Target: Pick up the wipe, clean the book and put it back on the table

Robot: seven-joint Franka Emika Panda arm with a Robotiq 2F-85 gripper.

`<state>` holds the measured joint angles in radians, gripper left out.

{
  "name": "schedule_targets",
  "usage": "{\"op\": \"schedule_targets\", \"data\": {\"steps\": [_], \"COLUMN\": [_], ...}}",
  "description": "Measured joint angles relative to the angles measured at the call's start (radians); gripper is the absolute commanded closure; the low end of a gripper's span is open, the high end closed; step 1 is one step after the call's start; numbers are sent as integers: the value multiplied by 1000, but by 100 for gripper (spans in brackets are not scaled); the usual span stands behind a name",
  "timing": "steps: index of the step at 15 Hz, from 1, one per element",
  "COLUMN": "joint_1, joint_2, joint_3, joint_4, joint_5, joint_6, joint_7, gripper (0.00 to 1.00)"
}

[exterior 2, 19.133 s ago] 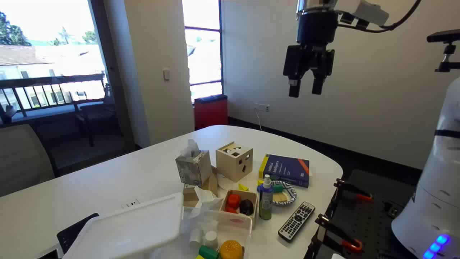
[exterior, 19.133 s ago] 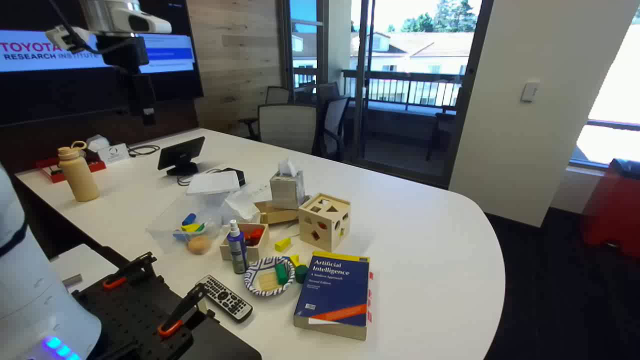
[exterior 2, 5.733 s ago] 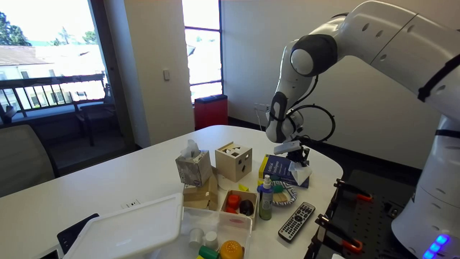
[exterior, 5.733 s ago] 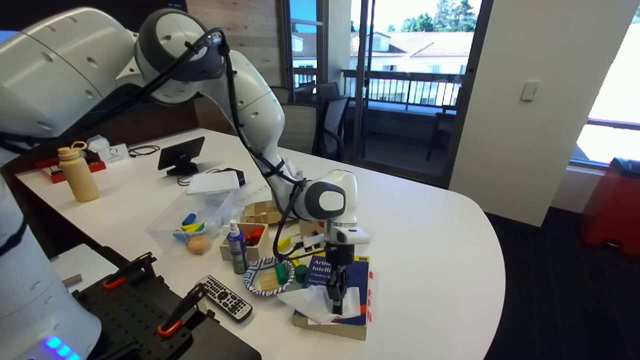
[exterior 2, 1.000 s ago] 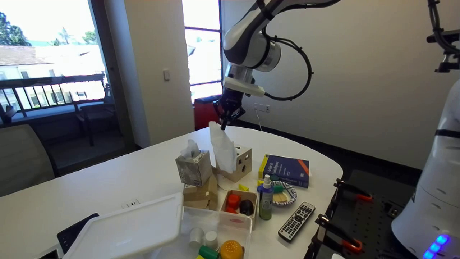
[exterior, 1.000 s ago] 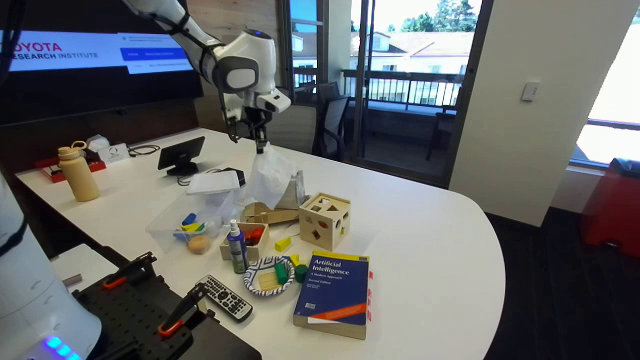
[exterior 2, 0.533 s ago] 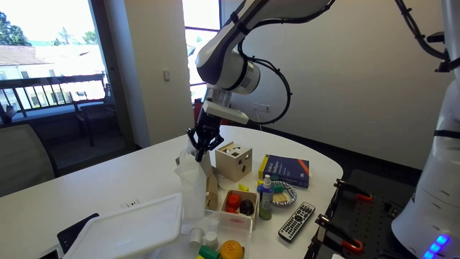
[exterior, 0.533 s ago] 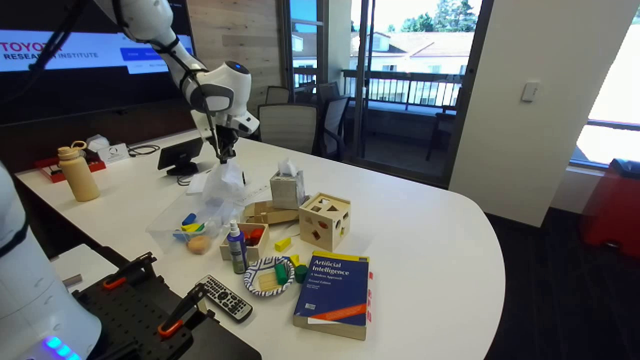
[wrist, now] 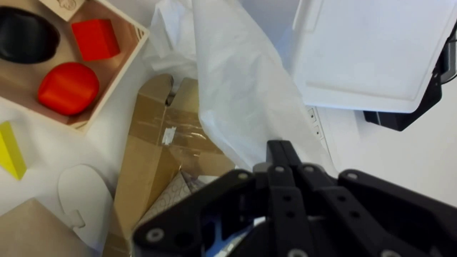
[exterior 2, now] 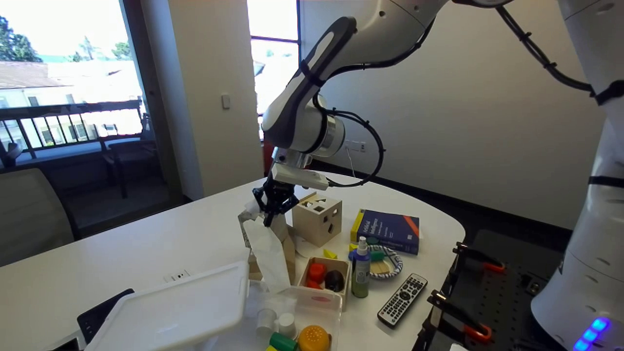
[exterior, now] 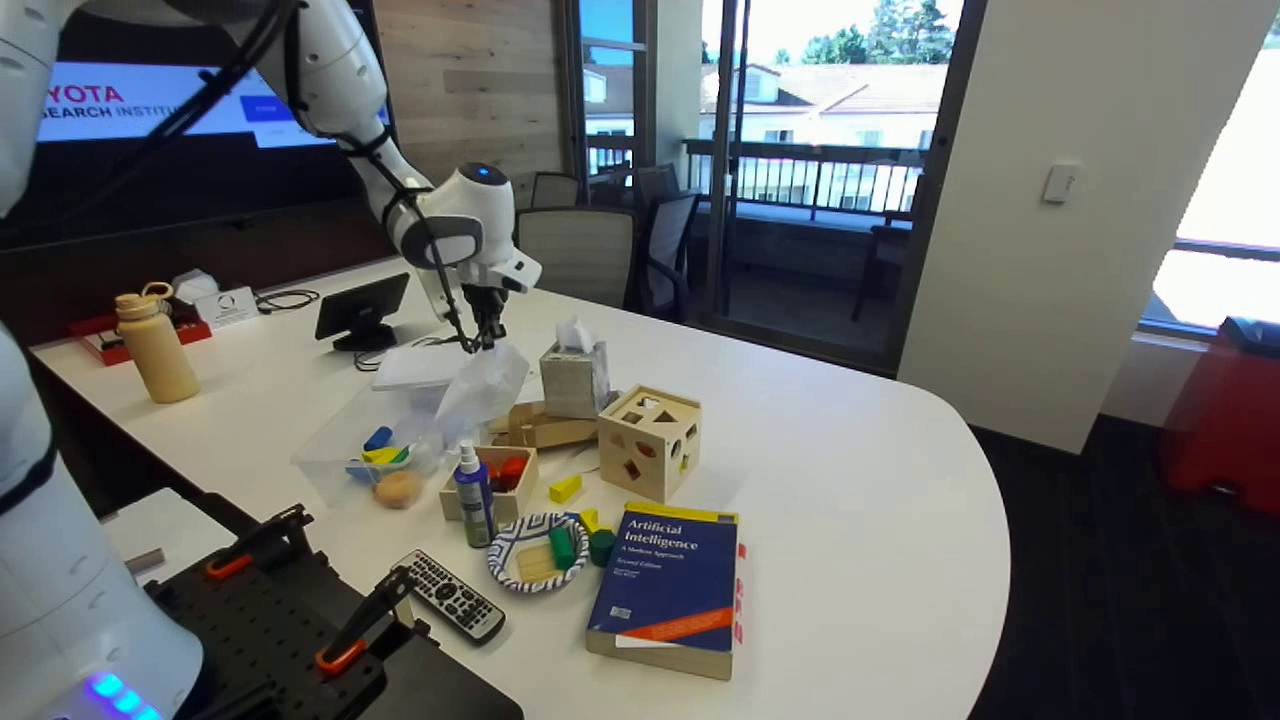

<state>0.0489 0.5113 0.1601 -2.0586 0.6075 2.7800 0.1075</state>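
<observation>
My working surface is the white table (exterior 2: 146,243); I judge the step in hand to be the return of the wipe (exterior 2: 269,253) to it. In an exterior view, the plastic bin (exterior 2: 336,312) stands on the near side. The book (exterior 2: 395,231) lies flat on the table, cover up, at the far right, well apart from the wipe; these views do not show me whether its cover is clean. I expect it to be heavy, stiff and smooth: leave it where it lies or, if it must move, grip across its thickness at one edge. The wipe hangs left of the book, its lower end at the bin's far wall; I cannot tell whether they touch. Treat it as light, limp and easily torn: hold one gathered corner and lower slowly. The gripper (wrist: 281,146) stands fully closed, no gap visible, pinching the wipe's upper end.
</observation>
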Motion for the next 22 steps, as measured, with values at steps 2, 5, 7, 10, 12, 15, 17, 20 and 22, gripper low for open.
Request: {"op": "schedule_targets", "data": {"steps": [2, 5, 7, 10, 12, 15, 17, 20, 22], "joint_1": [2, 31, 63, 96, 100, 74, 41, 1, -5], "joint_2": [36, 98, 138, 182, 201, 212, 216, 227, 239], "joint_3": [-6, -51, -91, -113, -98, -42, 3, 41, 41], "joint_4": [3, 5, 6, 7, 8, 16, 33, 63, 82], "joint_5": [-36, -139, -202, -254, -262, -263, -263, -261, -261], "joint_6": [88, 205, 240, 238, 212, 128, 45, -65, -107], "joint_7": [8, 64, 108, 139, 139, 135, 130, 128, 128], "gripper": [100, 100, 100, 100, 100, 100, 100, 100, 74]}}
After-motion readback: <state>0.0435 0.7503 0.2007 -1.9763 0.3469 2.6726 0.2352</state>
